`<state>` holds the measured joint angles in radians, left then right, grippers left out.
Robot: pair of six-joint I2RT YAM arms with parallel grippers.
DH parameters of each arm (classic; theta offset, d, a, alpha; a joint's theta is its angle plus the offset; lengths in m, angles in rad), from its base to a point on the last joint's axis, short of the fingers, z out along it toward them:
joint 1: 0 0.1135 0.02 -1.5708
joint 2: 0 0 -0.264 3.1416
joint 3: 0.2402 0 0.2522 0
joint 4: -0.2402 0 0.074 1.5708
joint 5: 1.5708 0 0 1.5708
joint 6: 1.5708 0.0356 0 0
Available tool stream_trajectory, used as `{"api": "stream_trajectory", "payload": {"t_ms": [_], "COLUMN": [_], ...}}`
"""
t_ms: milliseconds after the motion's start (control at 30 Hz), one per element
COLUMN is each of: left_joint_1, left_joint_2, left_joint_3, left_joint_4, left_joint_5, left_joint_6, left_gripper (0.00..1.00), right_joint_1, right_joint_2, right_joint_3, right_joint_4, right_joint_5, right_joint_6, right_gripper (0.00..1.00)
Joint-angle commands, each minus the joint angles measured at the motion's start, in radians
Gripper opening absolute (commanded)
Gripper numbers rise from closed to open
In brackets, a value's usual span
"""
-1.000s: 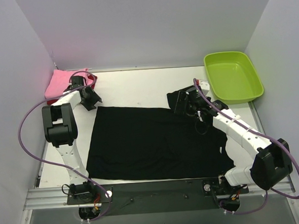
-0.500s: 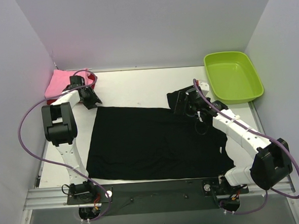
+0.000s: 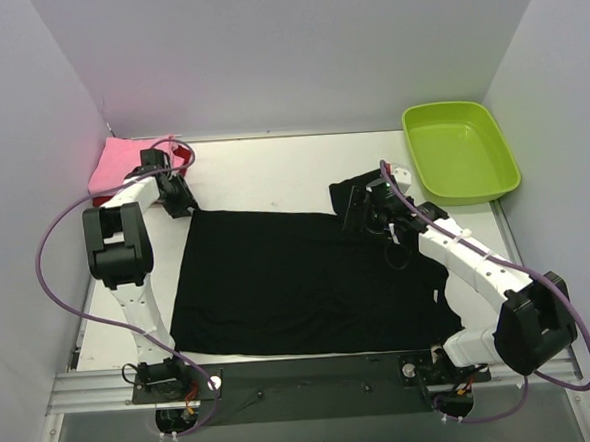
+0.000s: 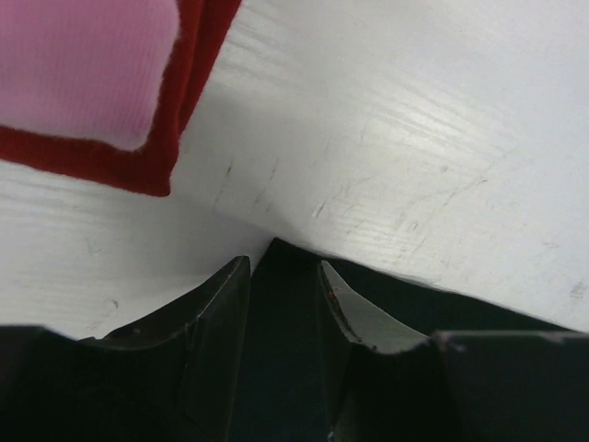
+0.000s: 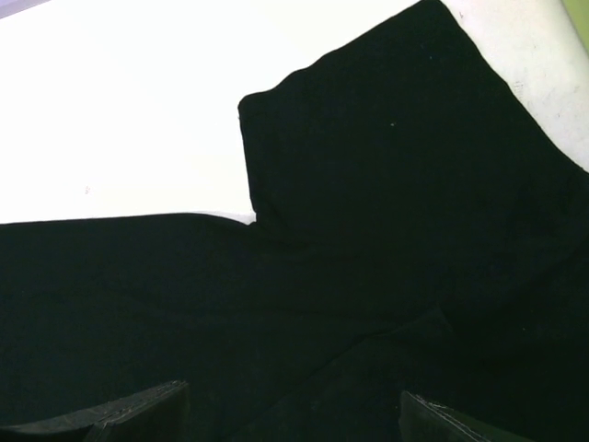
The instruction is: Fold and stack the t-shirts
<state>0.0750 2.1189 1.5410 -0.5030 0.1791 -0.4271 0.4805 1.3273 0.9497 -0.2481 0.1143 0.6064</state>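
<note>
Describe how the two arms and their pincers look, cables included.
The left arm and right arm are built alike: white tubular links joined by boxy black joint housings. A purple left cable loops out beside one, and a matching purple right cable beside the other. The left pincer and right pincer have black, wedge-shaped fingers.

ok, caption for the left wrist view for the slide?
Left gripper straddling a corner of the black t-shirt, jaws apart; pink t-shirt stacked on dark red t-shirt beyond.
</note>
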Motion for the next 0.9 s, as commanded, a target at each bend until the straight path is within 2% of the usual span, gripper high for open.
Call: {"api": "stream_trajectory", "payload": {"t_ms": [0,100,333,867], "left_joint_1": [-0.012,-0.033,-0.066,-0.145], "left_joint_2": [0.0,0.006,0.047,0.064], "left_joint_3": [-0.03,-0.019,0.031,0.048], "left_joint_4": [-0.155,-0.174,-0.203,-0.177], "left_joint_5": [-0.17,-0.24,-0.305,-0.28], "left_joint_6": [0.057,0.06,0.064,0.09], "left_gripper": [0.45,0.45,0.45,0.45], "right_joint_1": [0.007,0.007,0.004,0.004], "right_joint_2": [-0.042,-0.057,-0.105,-0.115], "right_joint_3": [-0.02,-0.031,-0.055,-0.074], "right_joint_4": [0.006,0.006,-0.003,-0.006], "right_joint_5": [-0.01,-0.016,-0.013,-0.034], "right_joint_6": [0.013,0.01,-0.002,-0.005], "right_gripper": [1.0,1.0,1.0,1.0]}}
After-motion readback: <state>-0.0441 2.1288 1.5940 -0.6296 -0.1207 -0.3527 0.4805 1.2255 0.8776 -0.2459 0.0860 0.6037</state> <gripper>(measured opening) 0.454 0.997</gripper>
